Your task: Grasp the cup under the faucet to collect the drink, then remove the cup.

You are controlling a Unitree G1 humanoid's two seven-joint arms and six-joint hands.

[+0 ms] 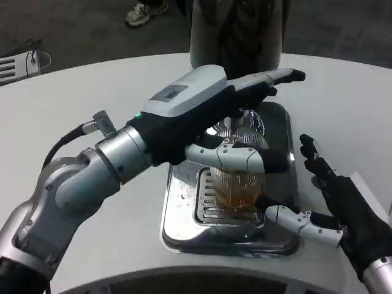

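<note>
Not gripping the cup (236, 184), the left hand (239, 131) reaches in from the picture's left, its white-and-black fingers (236, 156) stretched out straight above it while the white back of the hand arches above the rim. The cup stands upright on the slotted grille of a shiny steel drip tray (184, 220), which sits on the white worktop (92, 92) in front of a dark cylindrical dispenser (236, 30); the faucet itself is hidden behind the hand. Ribbed, clear plastic shows an amber drink filling the lower part of the cup. Its long axis is vertical, so removal looks like a lift straight up and back toward the robot, keeping the rim level. The right hand (334, 202) hovers just beside the tray's right edge, fingers spread and holding nothing, 1 pale fingertip lying near the cup's base. Neither hand is holding the cup; a tilt would likely spill.
</note>
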